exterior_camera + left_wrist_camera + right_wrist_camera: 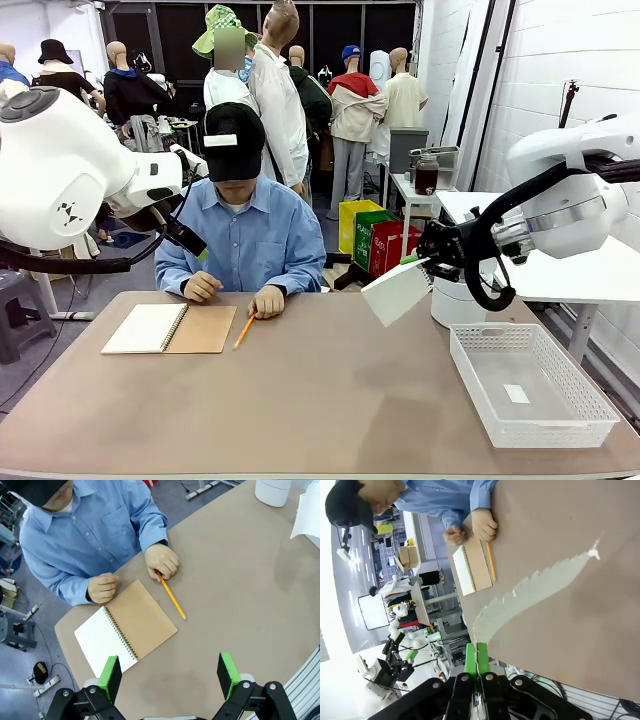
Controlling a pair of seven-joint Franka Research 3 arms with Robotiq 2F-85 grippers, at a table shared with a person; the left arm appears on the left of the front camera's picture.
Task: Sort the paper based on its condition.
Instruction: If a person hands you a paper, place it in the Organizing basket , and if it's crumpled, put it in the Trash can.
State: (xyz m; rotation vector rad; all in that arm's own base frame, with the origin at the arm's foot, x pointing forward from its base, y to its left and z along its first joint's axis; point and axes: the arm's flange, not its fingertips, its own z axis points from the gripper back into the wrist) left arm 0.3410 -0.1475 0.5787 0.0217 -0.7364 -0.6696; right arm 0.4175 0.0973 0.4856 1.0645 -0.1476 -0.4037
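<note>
A flat white sheet of paper (397, 290) hangs tilted in the air above the table's right half, with my right gripper (427, 262) shut on its upper corner. In the right wrist view the sheet (530, 592) runs edge-on away from the closed green pads (476, 661), its torn perforated edge showing. My left gripper (198, 250) is raised at the left, near the person's shoulder. From the left wrist, it (169, 677) stands open and empty high above the notebook (127, 627), and the held sheet (307, 515) shows at the top right.
A white mesh basket (585, 400) stands at the table's right front. An open spiral notebook (170, 328) lies at the far left, with the person's hands (202, 287) behind it, one holding a yellow pencil (244, 330). A white cylinder (455, 300) stands at the right edge.
</note>
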